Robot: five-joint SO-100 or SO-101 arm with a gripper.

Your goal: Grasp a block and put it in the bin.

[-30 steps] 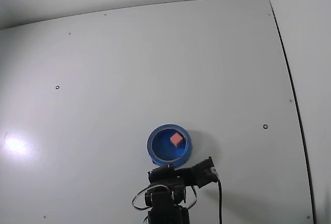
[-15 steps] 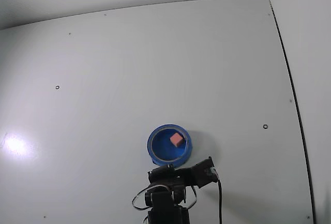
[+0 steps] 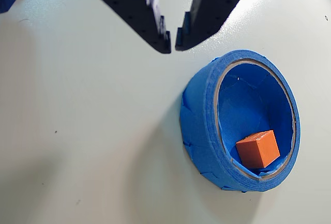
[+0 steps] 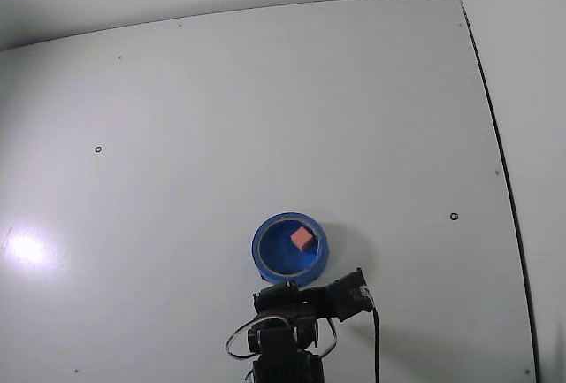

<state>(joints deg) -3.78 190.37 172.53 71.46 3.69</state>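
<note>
The wrist view is showing the gripper (image 3: 172, 42) entering from the top edge, its two dark fingers (image 3: 151, 14) nearly closed, with only a thin gap between the tips and nothing held between them. The tips are hanging over bare white table (image 3: 77, 131), up and to the left of the bin (image 3: 201, 131), apart from it. The bin is sitting on the table as a round blue ring with a lighter inner rim and blue lining. The block (image 3: 257, 149), an orange-red cube, is lying inside the bin, resting on the floor against the lower right part of the inner wall in this view.

The fixed view is looking down on the white table (image 4: 221, 118), where the bin (image 4: 265, 255) is sitting near the bottom centre, just above the dark arm (image 4: 296, 312) that is rising from the lower edge. The block (image 4: 302, 238) is showing as a small pink-red square inside the bin, toward its upper right. From this camera the gripper fingers cannot be made out separately from the arm's dark body. A black cable (image 4: 376, 348) is running down from the arm's right side.
</note>
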